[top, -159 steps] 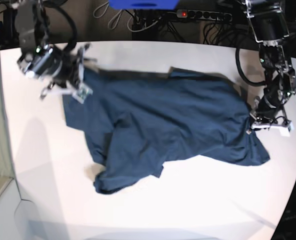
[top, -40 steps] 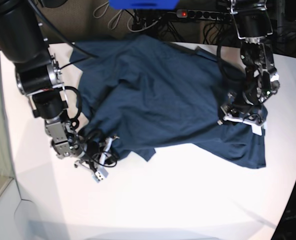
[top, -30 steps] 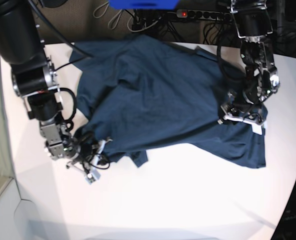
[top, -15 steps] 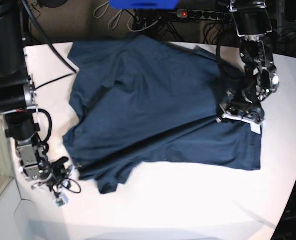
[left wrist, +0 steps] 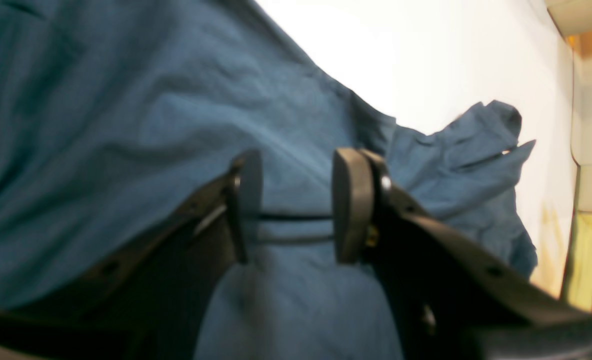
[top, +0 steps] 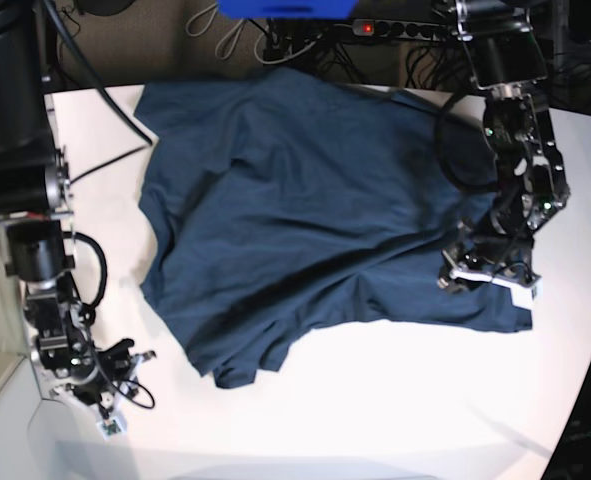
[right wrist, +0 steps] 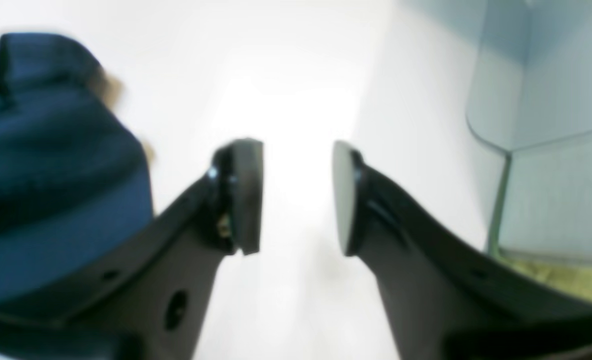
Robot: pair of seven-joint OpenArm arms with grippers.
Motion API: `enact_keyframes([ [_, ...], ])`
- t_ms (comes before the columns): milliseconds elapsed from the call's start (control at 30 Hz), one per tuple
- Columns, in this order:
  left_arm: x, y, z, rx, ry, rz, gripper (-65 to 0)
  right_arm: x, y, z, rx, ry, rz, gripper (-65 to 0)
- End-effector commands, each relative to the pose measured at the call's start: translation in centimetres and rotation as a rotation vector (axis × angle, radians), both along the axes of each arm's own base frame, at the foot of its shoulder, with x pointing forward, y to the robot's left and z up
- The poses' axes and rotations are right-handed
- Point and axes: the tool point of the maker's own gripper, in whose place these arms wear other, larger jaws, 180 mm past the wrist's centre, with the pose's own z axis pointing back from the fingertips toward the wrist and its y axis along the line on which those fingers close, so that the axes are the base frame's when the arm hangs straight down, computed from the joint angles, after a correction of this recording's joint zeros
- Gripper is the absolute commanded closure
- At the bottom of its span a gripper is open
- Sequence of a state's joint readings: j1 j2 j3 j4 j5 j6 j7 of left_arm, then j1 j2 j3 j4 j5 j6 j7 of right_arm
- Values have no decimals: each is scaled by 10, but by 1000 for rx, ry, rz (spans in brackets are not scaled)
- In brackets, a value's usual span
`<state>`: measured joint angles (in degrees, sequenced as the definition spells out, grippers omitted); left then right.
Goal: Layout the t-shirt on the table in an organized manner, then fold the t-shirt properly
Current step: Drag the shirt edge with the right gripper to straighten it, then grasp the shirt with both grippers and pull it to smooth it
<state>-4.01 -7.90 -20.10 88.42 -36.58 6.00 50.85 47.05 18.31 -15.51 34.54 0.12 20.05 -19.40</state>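
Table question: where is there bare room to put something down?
The table is bare along the near edge below the t-shirt, between the right gripper and the left gripper. The far side is crowded with cloth.

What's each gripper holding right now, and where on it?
Right gripper: nothing, open over bare table, clear of the t-shirt. Left gripper: jaws apart over the t-shirt near its edge; cloth lies between them, but a grip can't be confirmed.

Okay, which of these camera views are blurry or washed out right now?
Right wrist view: soft all over, the table blown out to glaring white, the t-shirt smeared. Left wrist view: the fingers fairly sharp, nearest cloth blurred. Base view: sharpest, evenly lit.
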Motion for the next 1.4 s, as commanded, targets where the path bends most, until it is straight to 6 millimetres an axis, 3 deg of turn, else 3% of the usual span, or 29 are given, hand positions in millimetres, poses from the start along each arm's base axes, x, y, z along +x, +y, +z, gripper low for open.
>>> enact_keyframes([
  [0,9,8,16,10,-45,12,-234,9,2,27,-3,-63,13,-266],
  [67,6,28,20,46,-48,34,-234,-8,18,22,-25,-38,76,-283],
  [167,-11,42,7,71,-4,50,-234,-41,30,20,-78,-13,142,-286],
  [267,-27,52,-6,100,42,53,-234,-77,49,19,-117,-10,187,-287],
  [433,-50,47,-15,104,119,-7,-234,-128,77,12,-140,5,248,-286],
  [533,-55,50,-28,113,161,-3,-234,-149,94,-9,-97,49,267,-284],
  [633,-50,57,-47,121,197,27,-234,-161,96,-43,-66,140,252,-283],
  [800,-25,45,-76,139,242,13,-234,-153,94,-84,6,207,228,-283],
  [900,-6,29,-88,152,245,-9,-234,-141,86,-97,34,216,208,-283],
  [1000,23,11,-94,175,227,-20,-234,-117,74,-105,75,204,175,-283],
  [1067,43,3,-87,179,199,-18,-234,-97,63,-105,109,181,144,-283],
  [1167,67,-13,-68,143,146,-24,-234,-62,40,-88,155,96,95,-283],
  [1300,96,-23,1,79,-51,-22,-234,-11,9,-33,146,-83,2,-283],
  [1367,90,-35,20,36,-89,-57,-234,3,4,-8,130,-147,-12,-284],
])
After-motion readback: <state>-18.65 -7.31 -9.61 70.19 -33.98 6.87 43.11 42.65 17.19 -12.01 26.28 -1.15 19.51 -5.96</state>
